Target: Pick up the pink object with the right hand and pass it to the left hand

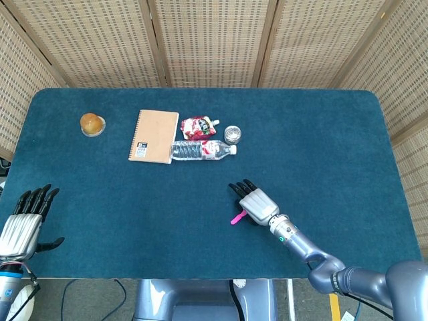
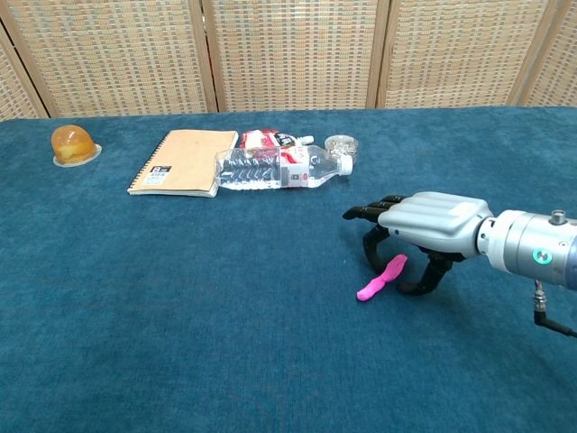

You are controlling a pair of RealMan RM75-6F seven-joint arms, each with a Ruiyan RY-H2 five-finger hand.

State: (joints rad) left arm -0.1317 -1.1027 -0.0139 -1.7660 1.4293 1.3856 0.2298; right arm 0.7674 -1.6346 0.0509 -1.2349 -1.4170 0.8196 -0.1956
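The pink object (image 2: 380,277) lies flat on the blue bench (image 2: 180,307), a short, slightly curved piece with one end pointing toward the near-left and the other tucked under the right hand (image 2: 424,230). That hand hovers palm-down over the object's far end, its dark fingers (image 2: 368,213) reaching forward and curling downward on one side of the pink piece while the thumb (image 2: 424,280) hooks down on the other, so the object's upper end sits in the gap between them. Whether any fingertip actually touches it cannot be told; the object looks to be resting on the cloth, not lifted. From the head view the same hand (image 1: 256,204) covers only the far end of the pink object (image 1: 236,217), which pokes out at the hand's left edge. The left hand (image 1: 21,224) is well apart from all this, at the bench's near left corner, holding nothing, fingers stretched out and slightly spread with the thumb out to the side. Toward the far side of the bench lie a tan spiral notebook (image 2: 183,161), a clear water bottle (image 2: 279,169) on its side just beside it, a red-and-white pouch (image 2: 267,139) behind the bottle, a small round lidded container (image 2: 340,143), and, off to the far left, an orange dome-shaped item (image 2: 73,144).
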